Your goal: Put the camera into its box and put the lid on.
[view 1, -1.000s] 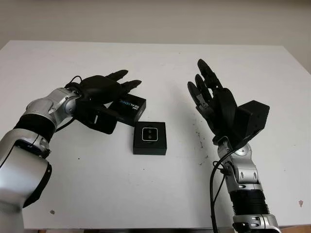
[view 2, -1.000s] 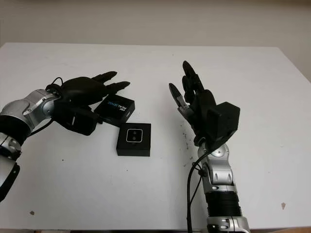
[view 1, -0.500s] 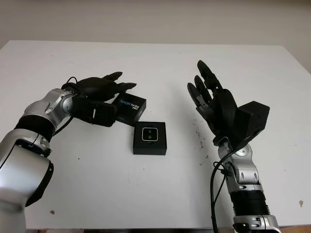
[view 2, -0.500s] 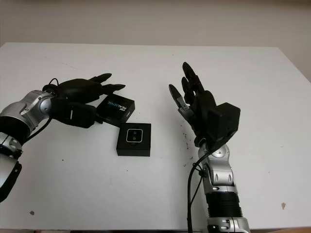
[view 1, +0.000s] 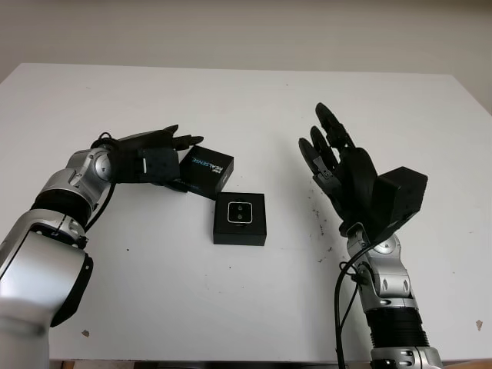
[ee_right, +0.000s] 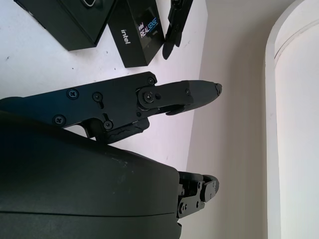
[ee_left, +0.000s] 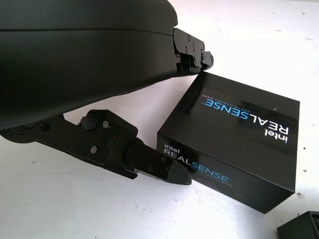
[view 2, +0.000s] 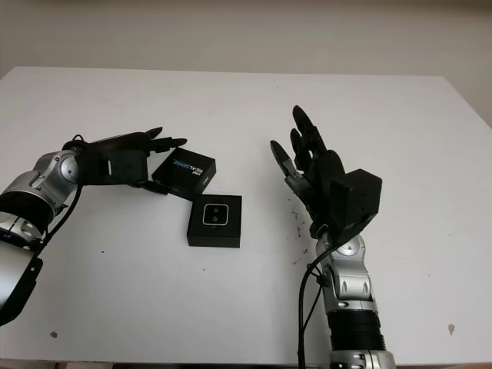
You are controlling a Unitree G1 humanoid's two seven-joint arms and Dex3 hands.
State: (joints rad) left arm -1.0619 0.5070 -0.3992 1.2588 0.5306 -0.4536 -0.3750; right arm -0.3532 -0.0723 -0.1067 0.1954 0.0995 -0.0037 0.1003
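Fingertips (ee_left: pixel 199 55) of my left hand (view 1: pixel 157 152) reach the lid (view 1: pixel 206 172) from its left, one at the top corner and the thumb low against its side wall; nothing is gripped yet. To do this well, I judge I should close across opposite walls (not pinch one corner), lift level, and square it over the box (view 1: pixel 240 218). That box sits near the table's (view 1: pixel 254 315) middle, the camera (view 1: pixel 241 214) already inside, lenses up. Its glossy black lid, lettered in blue and white, lies just beside it. My right hand (view 1: pixel 338 165) hangs open above the table's right half.
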